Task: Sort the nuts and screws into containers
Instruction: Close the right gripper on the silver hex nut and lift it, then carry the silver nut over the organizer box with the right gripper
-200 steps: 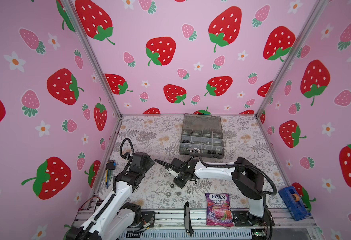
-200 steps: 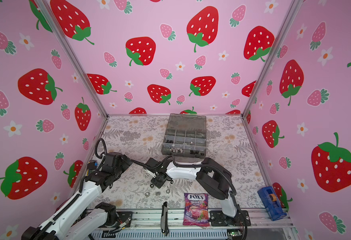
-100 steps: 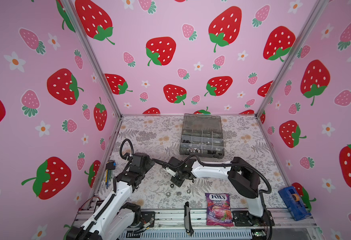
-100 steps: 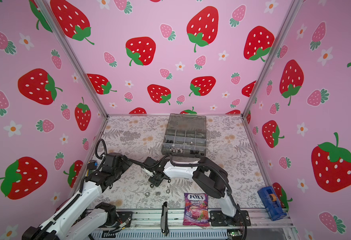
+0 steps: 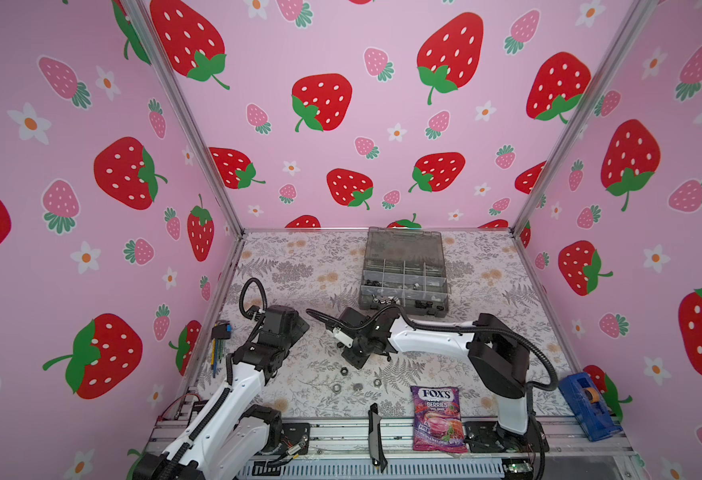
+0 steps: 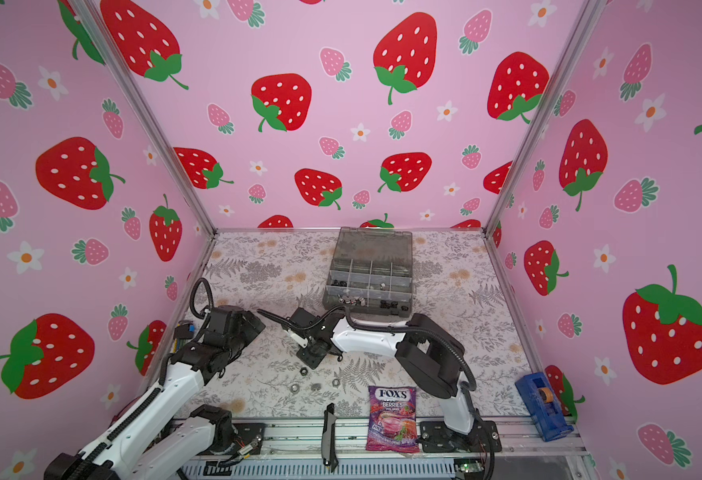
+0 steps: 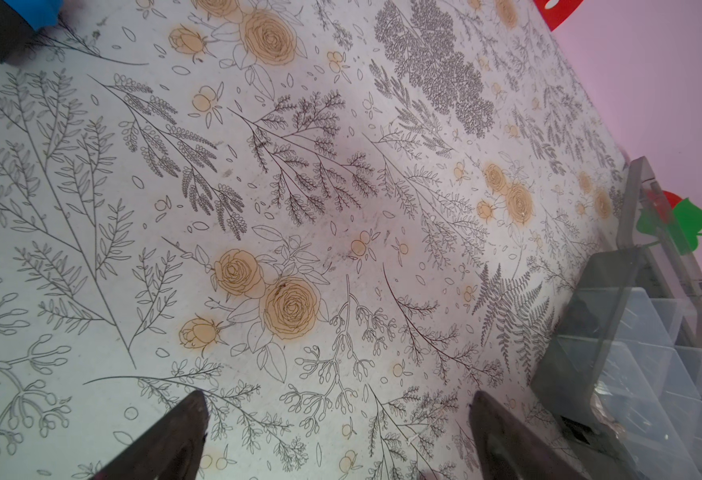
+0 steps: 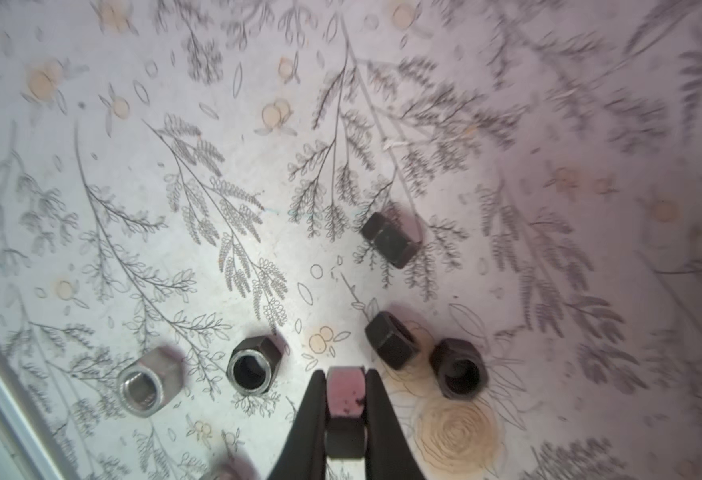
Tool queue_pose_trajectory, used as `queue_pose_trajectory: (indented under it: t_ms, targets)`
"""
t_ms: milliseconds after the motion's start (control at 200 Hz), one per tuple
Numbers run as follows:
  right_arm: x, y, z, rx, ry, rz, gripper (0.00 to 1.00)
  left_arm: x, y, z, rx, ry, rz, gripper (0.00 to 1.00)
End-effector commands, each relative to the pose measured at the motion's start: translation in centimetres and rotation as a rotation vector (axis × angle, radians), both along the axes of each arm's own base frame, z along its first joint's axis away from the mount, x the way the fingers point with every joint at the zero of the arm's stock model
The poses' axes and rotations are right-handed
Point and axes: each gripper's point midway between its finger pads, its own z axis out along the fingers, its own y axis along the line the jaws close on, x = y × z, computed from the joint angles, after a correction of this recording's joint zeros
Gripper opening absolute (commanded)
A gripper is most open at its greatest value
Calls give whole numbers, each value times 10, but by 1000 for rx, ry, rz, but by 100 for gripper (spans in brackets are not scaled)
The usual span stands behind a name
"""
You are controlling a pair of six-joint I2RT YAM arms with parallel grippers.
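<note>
held nut (image 8: 345, 395): small steel hex, rigid, dense for its size, smooth flats, so likely slippery. Grip looks right: right gripper (image 8: 344, 376) is clenched on it, pads across two opposite flats. Can't tell if it's clear of the floral mat (image 8: 216, 124). loose nuts (image 8: 254, 368) lie close around it on the mat. organiser box (image 5: 403, 247) sits open further back. left gripper (image 7: 337, 415) is spread wide, empty, over bare mat.

Nuts (image 5: 343, 371) lie on the table (image 5: 299, 266) before the containers (image 5: 403, 270).
</note>
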Motion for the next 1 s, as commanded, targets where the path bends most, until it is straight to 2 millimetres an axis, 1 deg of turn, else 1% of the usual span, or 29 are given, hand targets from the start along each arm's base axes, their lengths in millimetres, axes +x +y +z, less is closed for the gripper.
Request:
queue_pose_trajectory:
  t_ms: [0, 115, 195, 265, 375, 440, 540, 640, 740, 825, 990]
  targets:
    - [28, -11, 47, 116, -30, -94, 0, -3, 5, -2, 7, 2, 18, 99]
    - [60, -36, 67, 181, -17, -204, 0, -3, 5, -3, 7, 4, 17, 99]
    - [89, -59, 77, 230, -3, -305, 0, -2, 4, -4, 5, 5, 15, 99]
    - [116, -82, 81, 260, 3, -406, 0, -1, 3, -4, 3, 4, 14, 99]
    - [152, -116, 80, 271, 3, -540, 0, 0, 2, -4, 0, 3, 10, 99]
    - [170, -135, 76, 267, 2, -604, 0, 1, 2, -4, 1, 2, 10, 99]
    - [193, -153, 71, 259, -4, -664, 0, 3, 2, -4, 1, 4, 8, 99]
    - [212, -167, 64, 245, -14, -709, 0, 5, 1, -5, -5, 5, 7, 99]
    - [230, -175, 56, 233, -17, -736, 0, 7, -1, -4, -10, 6, 3, 99]
    - [242, -177, 51, 223, -21, -750, 0, 7, -1, -4, -8, 8, 1, 99]
    - [260, -172, 43, 214, -25, -759, 0, 8, -1, -3, -7, 4, 0, 99]
